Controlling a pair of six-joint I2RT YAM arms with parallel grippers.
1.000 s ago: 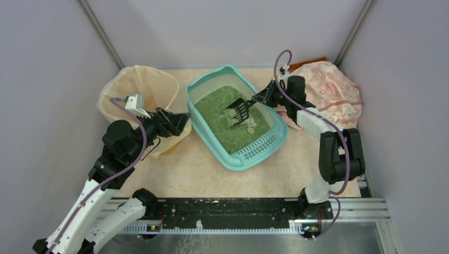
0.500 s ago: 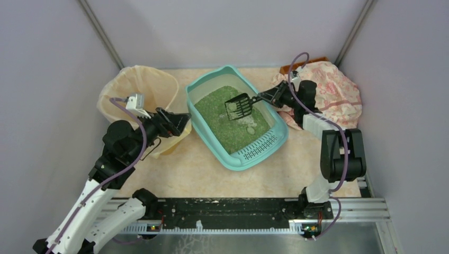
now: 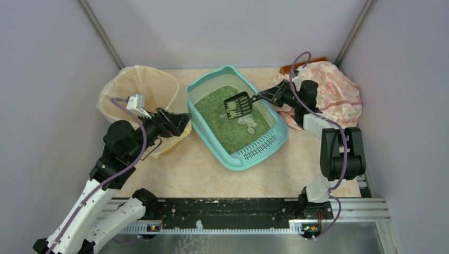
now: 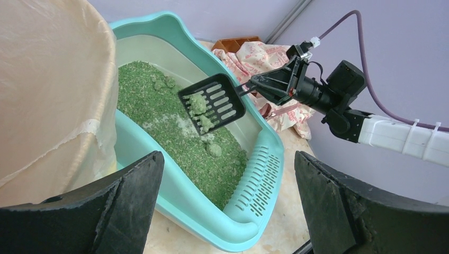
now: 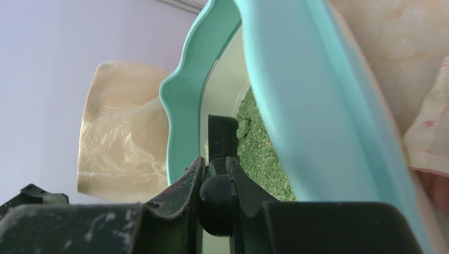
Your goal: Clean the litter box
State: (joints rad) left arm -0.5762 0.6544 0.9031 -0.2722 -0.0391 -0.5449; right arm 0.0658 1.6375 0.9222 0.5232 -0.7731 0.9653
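The teal litter box (image 3: 231, 161) lies slantwise mid-table, green granules inside and its slotted grate (image 4: 262, 180) at the near end. My right gripper (image 3: 263, 97) hangs over the box's right rim, shut on the handle of a black slotted scoop (image 3: 238, 106). The scoop (image 4: 214, 103) hovers above the granules, roughly level, carrying pale green clumps (image 4: 198, 103). More clumps (image 4: 213, 150) lie on the litter below it. In the right wrist view the gripper (image 5: 216, 161) clamps the handle's round end. My left gripper (image 3: 182, 120) is open just left of the box, holding nothing (image 4: 227, 159).
A beige bag-lined bin (image 3: 140, 87) stands left of the box, right behind my left gripper. A pink patterned cloth (image 3: 333, 90) is heaped at the back right over an orange-brown box (image 3: 307, 62). Grey walls close in on three sides.
The right gripper has lifted the scoop out of the granules and drawn back to the right, leveling it out. Over the last half second it barely moved. The left arm is still.
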